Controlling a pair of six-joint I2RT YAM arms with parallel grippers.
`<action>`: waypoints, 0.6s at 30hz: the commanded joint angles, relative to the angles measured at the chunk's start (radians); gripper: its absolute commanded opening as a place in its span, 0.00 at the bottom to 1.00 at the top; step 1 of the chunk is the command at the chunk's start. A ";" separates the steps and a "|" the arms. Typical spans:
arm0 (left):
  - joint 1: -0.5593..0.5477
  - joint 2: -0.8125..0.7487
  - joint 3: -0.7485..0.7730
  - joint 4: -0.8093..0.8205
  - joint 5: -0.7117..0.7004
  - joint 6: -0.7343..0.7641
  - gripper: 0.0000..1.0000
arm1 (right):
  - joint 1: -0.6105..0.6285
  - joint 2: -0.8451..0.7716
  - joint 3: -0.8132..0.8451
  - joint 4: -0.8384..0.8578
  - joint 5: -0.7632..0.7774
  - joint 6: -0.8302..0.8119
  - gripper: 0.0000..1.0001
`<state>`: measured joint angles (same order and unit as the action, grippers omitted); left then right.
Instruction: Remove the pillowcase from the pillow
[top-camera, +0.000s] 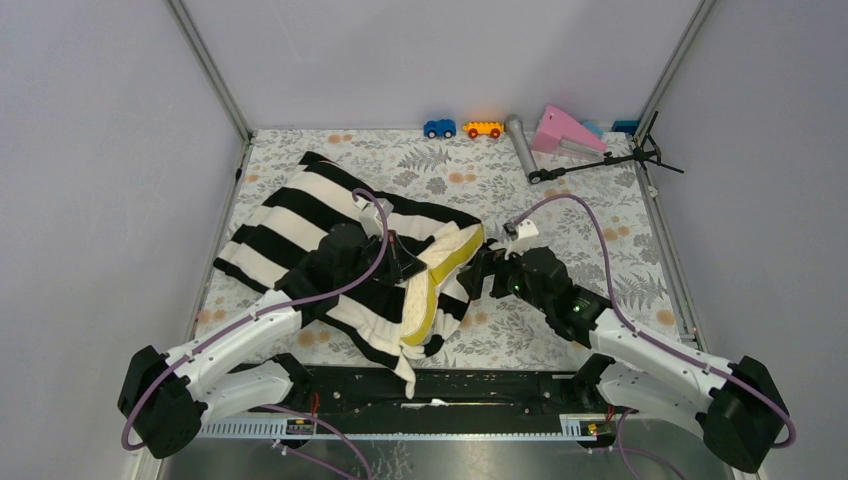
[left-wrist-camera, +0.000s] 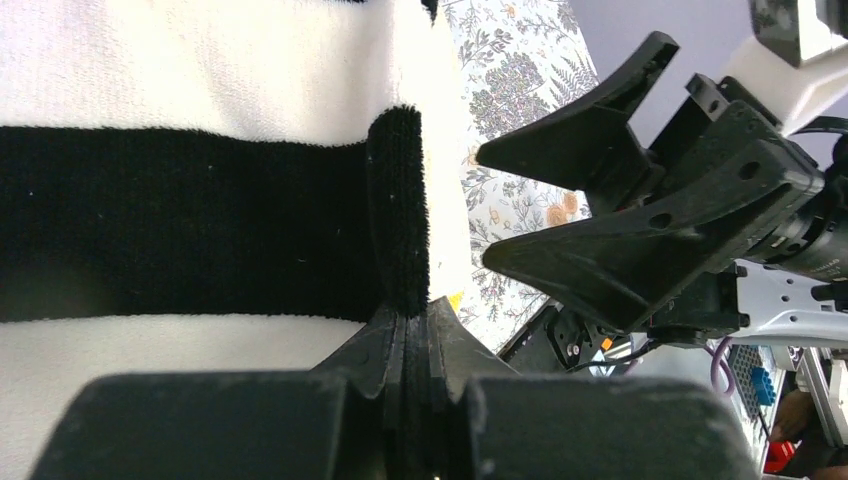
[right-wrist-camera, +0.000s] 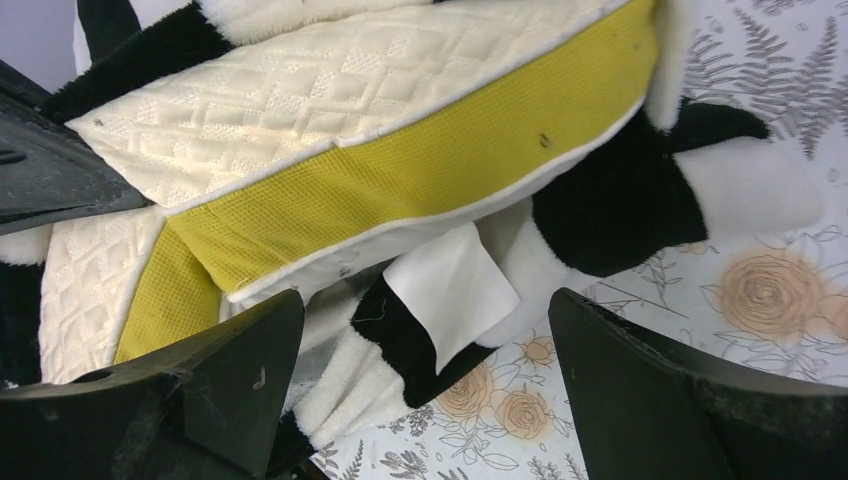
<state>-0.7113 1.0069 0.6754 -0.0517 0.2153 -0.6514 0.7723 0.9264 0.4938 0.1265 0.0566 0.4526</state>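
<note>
The black and white striped pillowcase (top-camera: 300, 230) lies rumpled left of centre on the floral cloth. The cream pillow (top-camera: 445, 262) with its yellow side band sticks out of the case's open right end. My left gripper (top-camera: 400, 262) is shut on a folded black edge of the pillowcase (left-wrist-camera: 400, 220) at that opening; its jaws (left-wrist-camera: 412, 315) are pressed together on the fabric. My right gripper (top-camera: 478, 272) is open just right of the pillow end. In the right wrist view its fingers (right-wrist-camera: 425, 330) straddle the pillowcase hem and a white label (right-wrist-camera: 450, 285), below the yellow band (right-wrist-camera: 420, 180).
Along the back edge stand a blue toy car (top-camera: 439, 128), an orange toy car (top-camera: 483, 128), a grey cylinder (top-camera: 520, 145), a pink wedge (top-camera: 563, 130) and a black stand (top-camera: 600, 162). Grey walls close in the left and right sides.
</note>
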 joint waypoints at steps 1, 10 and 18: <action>-0.003 -0.040 0.018 0.133 0.091 -0.007 0.00 | 0.007 0.071 0.079 0.063 -0.066 -0.025 1.00; -0.010 -0.068 0.019 0.132 0.120 -0.009 0.00 | 0.006 0.079 0.111 0.007 0.212 0.019 0.99; -0.010 -0.077 0.019 0.134 0.120 -0.009 0.00 | -0.161 -0.025 -0.012 0.191 -0.066 0.534 1.00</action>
<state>-0.7113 0.9600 0.6754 -0.0566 0.2718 -0.6510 0.6525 0.9470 0.5114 0.1905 0.1081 0.7021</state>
